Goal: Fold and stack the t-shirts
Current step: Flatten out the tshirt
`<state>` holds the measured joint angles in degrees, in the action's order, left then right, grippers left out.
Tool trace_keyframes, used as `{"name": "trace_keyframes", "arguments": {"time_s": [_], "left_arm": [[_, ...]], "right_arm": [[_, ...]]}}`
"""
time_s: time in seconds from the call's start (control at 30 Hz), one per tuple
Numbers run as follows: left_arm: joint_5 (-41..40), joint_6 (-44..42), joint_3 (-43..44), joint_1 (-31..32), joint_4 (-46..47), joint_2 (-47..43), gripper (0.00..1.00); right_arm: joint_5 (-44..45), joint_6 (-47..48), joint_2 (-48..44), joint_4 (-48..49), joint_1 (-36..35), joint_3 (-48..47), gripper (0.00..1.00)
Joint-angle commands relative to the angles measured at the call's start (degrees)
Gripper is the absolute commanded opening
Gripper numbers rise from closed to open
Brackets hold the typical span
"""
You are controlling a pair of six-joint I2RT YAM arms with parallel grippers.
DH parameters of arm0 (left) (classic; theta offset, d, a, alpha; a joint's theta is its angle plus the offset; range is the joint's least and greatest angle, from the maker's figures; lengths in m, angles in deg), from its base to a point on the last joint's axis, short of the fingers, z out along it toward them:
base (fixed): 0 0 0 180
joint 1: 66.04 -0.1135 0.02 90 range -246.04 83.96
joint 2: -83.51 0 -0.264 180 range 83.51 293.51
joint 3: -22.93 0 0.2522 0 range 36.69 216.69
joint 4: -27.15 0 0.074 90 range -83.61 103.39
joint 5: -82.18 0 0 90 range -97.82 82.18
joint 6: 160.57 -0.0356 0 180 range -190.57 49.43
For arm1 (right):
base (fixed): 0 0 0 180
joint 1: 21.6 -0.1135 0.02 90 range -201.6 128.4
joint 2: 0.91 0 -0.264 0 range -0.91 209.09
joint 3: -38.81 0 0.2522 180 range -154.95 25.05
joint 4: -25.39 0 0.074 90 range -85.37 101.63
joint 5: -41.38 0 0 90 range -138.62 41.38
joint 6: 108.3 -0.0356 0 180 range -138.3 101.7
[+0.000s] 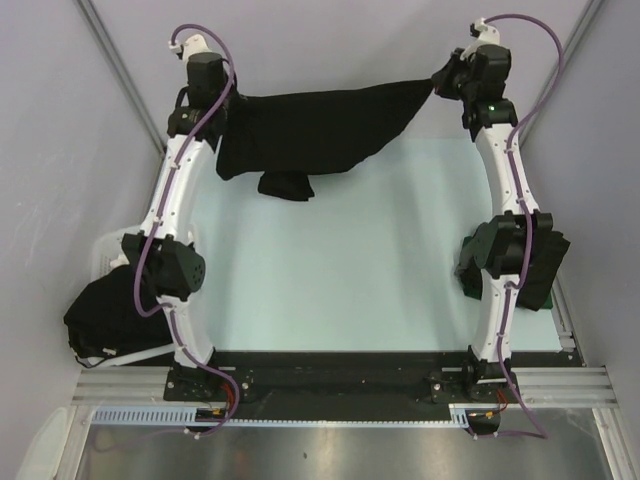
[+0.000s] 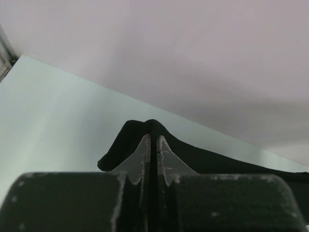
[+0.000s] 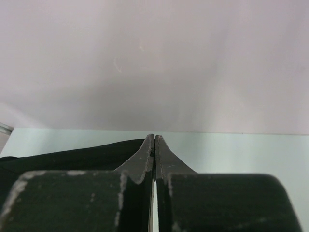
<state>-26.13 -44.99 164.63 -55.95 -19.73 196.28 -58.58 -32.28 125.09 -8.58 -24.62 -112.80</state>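
Soft black t-shirt [image 1: 320,130] sags across the frame's top. Left arm [image 1: 180,190] and right arm [image 1: 500,165] stretch out, both jaws pinching its corners.

Black t-shirt [image 1: 320,125]: plain, soft cloth, off the surface at the far side of the workspace. I have it pinched at its left and right ends, so it spans the width like a hammock. Top edge runs nearly taut, slightly higher on the right. The body sags below in loose folds, deepest left of centre, where one bunched lobe hangs lowest. Whether that lobe touches down, I cannot tell.

Heap of black t-shirts [image 1: 105,315]: crumpled, unfolded, at the near left corner.
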Motion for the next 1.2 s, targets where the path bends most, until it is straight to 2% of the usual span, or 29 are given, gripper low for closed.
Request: {"name": "trace_keyframes", "arguments": {"time_s": [0.0,0.1,0.27,0.43,0.57,0.77,0.9,0.97,1.07,1.1,1.17], "left_arm": [[1.5,2.3,4.5,-1.6,7.3,-6.6,0.02],[2.5,2.1,7.6,-1.7,10.0,-7.5,0.0],[0.2,-0.4,6.2,-1.6,10.7,-12.9,0.0],[-1.0,-1.9,-0.1,-1.6,10.2,-18.7,0.0],[-1.0,-1.9,-4.5,-1.6,10.0,-20.4,0.0],[1.1,0.2,-4.5,-1.6,4.9,-10.8,0.0],[5.5,1.6,5.3,-1.6,-1.9,0.1,0.0],[6.5,2.8,7.4,-1.6,-2.3,4.9,0.0],[8.7,4.5,15.2,-1.6,-4.1,11.8,0.0],[9.7,4.9,19.1,-1.6,-4.6,12.9,0.0],[12.6,5.9,19.9,-1.6,-3.4,12.8,0.0]], "right_arm": [[2.0,0.4,-8.0,7.0,1.2,-3.1,0.0],[2.3,0.2,-9.0,8.0,1.5,-4.4,0.0],[2.5,0.6,-10.7,8.3,2.3,-5.1,0.0],[3.3,3.0,-14.5,6.5,2.4,-3.5,0.0],[6.2,4.8,-18.5,4.3,2.0,2.1,0.0],[8.3,3.3,-14.3,-3.0,2.6,7.0,0.0],[7.7,1.7,-7.1,-6.2,2.6,4.4,0.0],[7.1,0.9,-4.9,-6.7,2.6,1.9,0.0],[5.8,-1.0,-0.5,-6.9,2.7,-3.4,0.0],[5.4,-1.3,0.5,-7.6,2.6,-5.8,0.0],[3.7,-1.8,2.7,-9.5,2.6,-12.0,0.0]]}}
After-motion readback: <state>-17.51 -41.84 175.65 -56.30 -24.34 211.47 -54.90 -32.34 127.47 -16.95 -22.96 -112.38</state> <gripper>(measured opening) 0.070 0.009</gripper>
